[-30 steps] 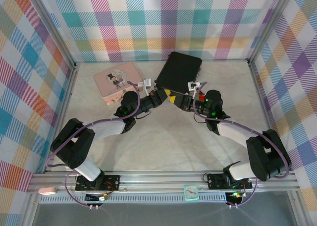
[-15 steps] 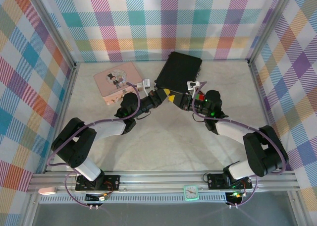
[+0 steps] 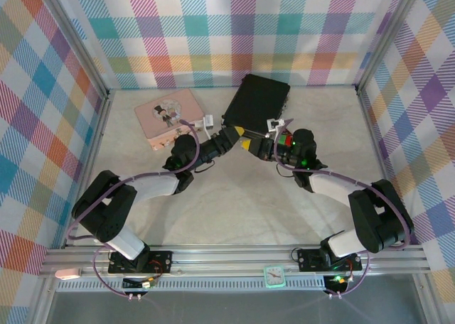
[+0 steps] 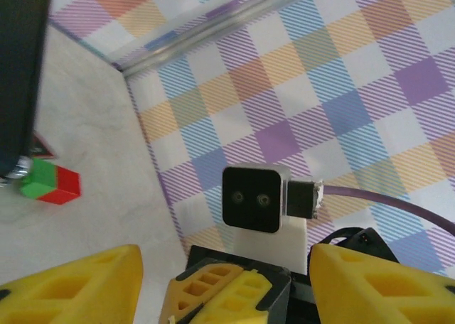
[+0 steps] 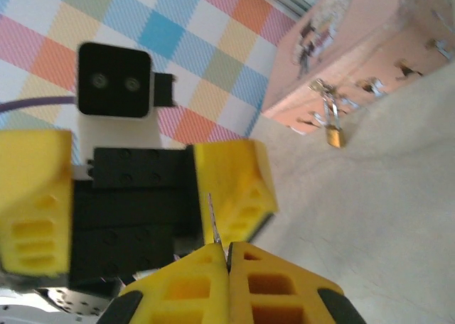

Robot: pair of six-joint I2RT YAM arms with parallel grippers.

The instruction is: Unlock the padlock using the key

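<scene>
The tiny slim silver-grey metal key [image 5: 213,221] is pinched between the closed yellow fingers of the right gripper [image 5: 227,251]. A thin sliver of its blade pokes out past the fingertips. Facing it tip to tip is the left gripper [image 5: 135,189], whose yellow fingers [image 4: 71,285] are spread apart on either side of the right gripper's tips and hold nothing.

The tiny padlock [image 5: 334,133], with a brass-gold body and a thin silver shackle, hangs from a silver clasp on the side of the pink rectangular tin [image 5: 355,54]. It is well apart from the key, and it is too small to tell whether the shackle is latched.

In the top view both grippers meet just in front of the flat black box [image 3: 257,102], with the pink tin to their left. A red and green block pair [image 4: 50,183] lies on the pale table [image 3: 234,210] beside the black box.
</scene>
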